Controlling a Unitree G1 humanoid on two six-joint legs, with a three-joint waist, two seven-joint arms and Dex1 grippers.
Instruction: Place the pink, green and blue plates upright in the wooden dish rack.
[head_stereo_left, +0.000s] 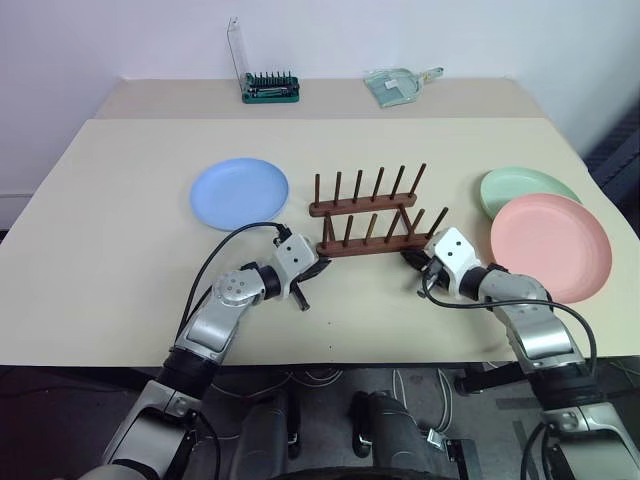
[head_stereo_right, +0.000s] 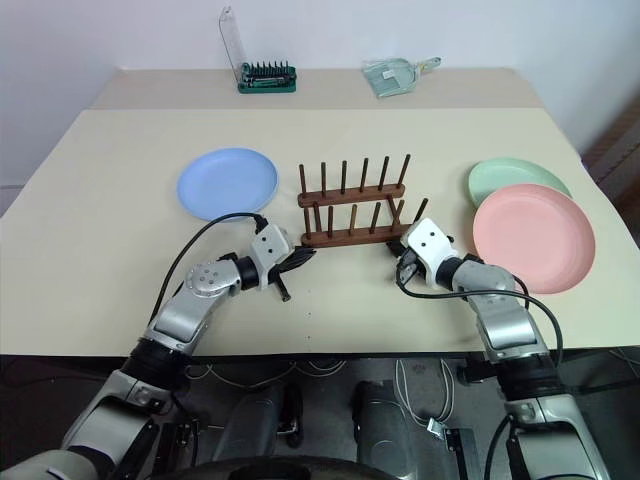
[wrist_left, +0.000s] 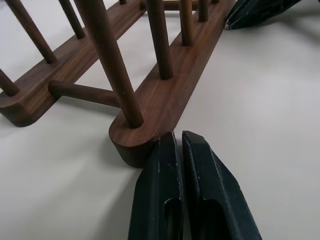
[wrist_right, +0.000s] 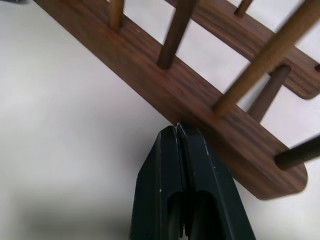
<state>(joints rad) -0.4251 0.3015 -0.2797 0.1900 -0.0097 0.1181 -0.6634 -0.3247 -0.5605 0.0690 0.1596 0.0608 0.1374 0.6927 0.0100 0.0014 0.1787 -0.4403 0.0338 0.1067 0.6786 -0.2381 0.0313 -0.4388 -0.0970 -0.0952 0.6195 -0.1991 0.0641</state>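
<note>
Wooden dish rack (head_stereo_left: 368, 212) holds no plates; both grippers' jaws together, seemingly touching it.

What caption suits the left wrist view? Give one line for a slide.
Shut left gripper tips against the rounded end of the wooden dish rack near rail, on the table.

The dark wooden rack (head_stereo_left: 366, 215) stands empty mid-table, two parallel rails joined by crossbars, each carrying a row of thin upright pegs. The blue plate (head_stereo_left: 239, 193) lies flat to its left. To its right the pink plate (head_stereo_left: 550, 246) lies flat, overlapping the green plate's (head_stereo_left: 525, 187) near edge.
</note>
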